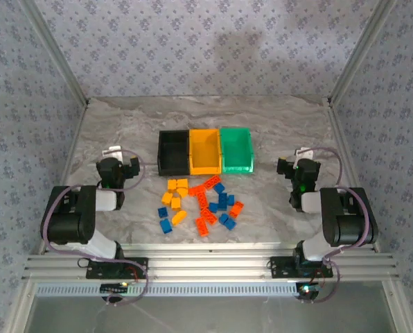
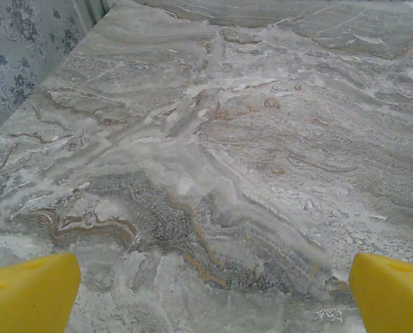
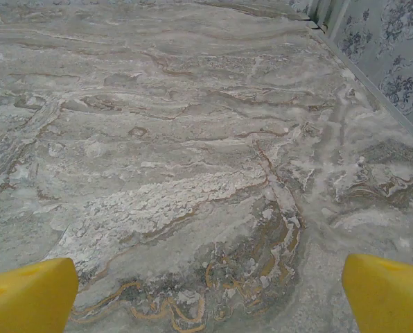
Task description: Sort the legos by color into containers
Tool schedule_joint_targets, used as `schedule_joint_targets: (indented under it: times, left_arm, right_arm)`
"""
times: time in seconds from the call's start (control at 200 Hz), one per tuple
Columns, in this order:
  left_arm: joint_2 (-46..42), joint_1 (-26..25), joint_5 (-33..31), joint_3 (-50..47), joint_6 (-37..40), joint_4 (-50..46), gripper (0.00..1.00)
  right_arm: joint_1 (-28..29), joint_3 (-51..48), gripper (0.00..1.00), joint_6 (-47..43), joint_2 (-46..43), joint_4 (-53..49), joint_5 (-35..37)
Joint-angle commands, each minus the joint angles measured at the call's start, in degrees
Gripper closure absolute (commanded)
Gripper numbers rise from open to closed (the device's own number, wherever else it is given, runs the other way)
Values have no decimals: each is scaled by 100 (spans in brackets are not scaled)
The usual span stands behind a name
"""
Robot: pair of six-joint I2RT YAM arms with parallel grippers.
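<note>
1. Left gripper (image 2: 210, 297): the left wrist view showed its yellow fingers (image 2: 28, 293) spread wide, with nothing between them. Only bare marble-patterned table (image 1: 123, 125) lay below. In the top view the arm stood left of the brick pile, well apart from it.
2. Containers: three bins stood touching in a row behind the pile. They were the black bin (image 1: 173, 156), the orange-yellow bin (image 1: 205, 158) and the green bin (image 1: 235, 154). No brick was visible inside any of them.
3. Legos: all lay loose on the table, just in front of the bins and between the two arms.
   - The yellow-orange bricks (image 1: 175, 196) were mostly on the left.
   - The red-orange bricks (image 1: 203, 201) were in the middle.
   - The blue bricks (image 1: 224, 202) were mostly on the right, with two blue strays at the lower left.
   - The colours were partly intermixed.
4. Right gripper (image 3: 210, 297): its yellow fingers were also spread wide and empty over bare table. The arm stood right of the pile, well apart from it.
5. Progress, judged: nothing was sorted and every brick was left to place. Which bin suited blue was unclear.
</note>
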Motion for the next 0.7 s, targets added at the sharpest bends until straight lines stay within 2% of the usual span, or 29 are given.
schedule_joint_targets:
  times: [0.0,0.695]
  left_arm:
    - [-51,-11,109,65,62,88,0]
    - [-50,14,163,64,53,75,0]
  right_arm:
    - [-20,93,0,-49,39,114,-28]
    - [-27,97,0,-45,44,106,-55]
